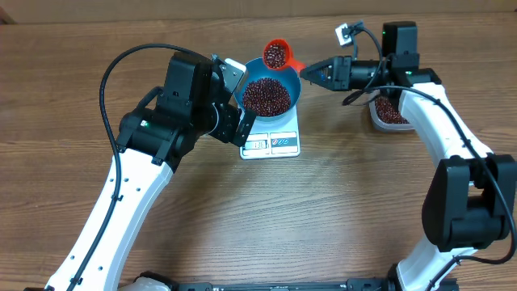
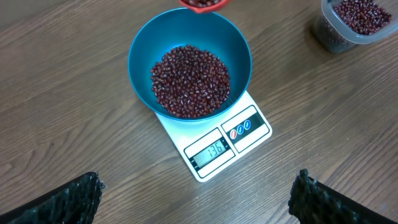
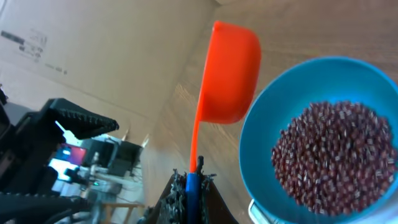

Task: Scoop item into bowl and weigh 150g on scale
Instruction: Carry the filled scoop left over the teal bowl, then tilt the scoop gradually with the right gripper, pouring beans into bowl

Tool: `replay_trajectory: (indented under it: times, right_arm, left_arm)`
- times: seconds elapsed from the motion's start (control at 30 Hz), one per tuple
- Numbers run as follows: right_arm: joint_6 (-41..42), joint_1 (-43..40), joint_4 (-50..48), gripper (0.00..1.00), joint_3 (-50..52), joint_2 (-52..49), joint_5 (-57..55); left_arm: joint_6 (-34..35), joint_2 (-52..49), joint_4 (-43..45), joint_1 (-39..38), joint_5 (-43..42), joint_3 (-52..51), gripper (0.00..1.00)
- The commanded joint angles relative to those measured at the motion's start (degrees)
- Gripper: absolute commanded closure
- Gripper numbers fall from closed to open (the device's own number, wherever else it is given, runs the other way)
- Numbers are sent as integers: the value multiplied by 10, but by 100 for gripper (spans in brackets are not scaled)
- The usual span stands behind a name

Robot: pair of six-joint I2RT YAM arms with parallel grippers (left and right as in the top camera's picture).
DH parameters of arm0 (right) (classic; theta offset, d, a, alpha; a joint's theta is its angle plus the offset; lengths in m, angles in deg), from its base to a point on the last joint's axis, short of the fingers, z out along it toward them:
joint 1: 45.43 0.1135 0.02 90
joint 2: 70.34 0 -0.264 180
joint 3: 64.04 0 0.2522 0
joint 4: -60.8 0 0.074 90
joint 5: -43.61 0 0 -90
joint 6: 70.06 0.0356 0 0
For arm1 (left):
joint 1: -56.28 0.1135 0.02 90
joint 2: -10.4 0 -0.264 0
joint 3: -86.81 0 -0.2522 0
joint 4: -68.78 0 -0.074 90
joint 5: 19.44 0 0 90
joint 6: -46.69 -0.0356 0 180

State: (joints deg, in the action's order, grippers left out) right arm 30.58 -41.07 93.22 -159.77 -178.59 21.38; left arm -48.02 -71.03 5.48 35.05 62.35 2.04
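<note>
We record one bowl (image 2: 236, 50) of beans (image 2: 190, 81) on one scale (image 2: 245, 127) near the bench's (image 1: 242, 210) far edge, one scoop (image 3: 227, 74) pinched in the right gripper (image 1: 313, 71) at its far rim, left gripper (image 2: 196, 190) fingers spread wide.

Blue bowl (image 2: 142, 59) sits upright on the flat white scale (image 2: 211, 150), covering its back half. A glossy red-brown heap of beans (image 2: 189, 81) fills the bowl's bottom. The scale's front display reads 136.
</note>
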Motion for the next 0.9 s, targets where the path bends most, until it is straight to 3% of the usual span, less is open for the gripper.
replay_trajectory:
  times: [0.0,0.37,0.5,0.6,0.87]
  right_arm:
    - [-62,13,-8,96,-14,-2,-4]
    - [-248,27,-8,96,-14,-2,-24]
    - [-251,27,-7,97,-14,-2,-82]
    - [-330,27,12,96,-14,-2,-95]
    - [-355,27,17,96,-14,-2,-99]
  left_arm:
    - [-11,1,1,3,-6,6,0]
    - [-11,1,1,3,-6,6,0]
    - [-11,1,1,3,-6,6,0]
    - [-11,1,1,3,-6,6,0]
    - [-11,1,1,3,-6,6,0]
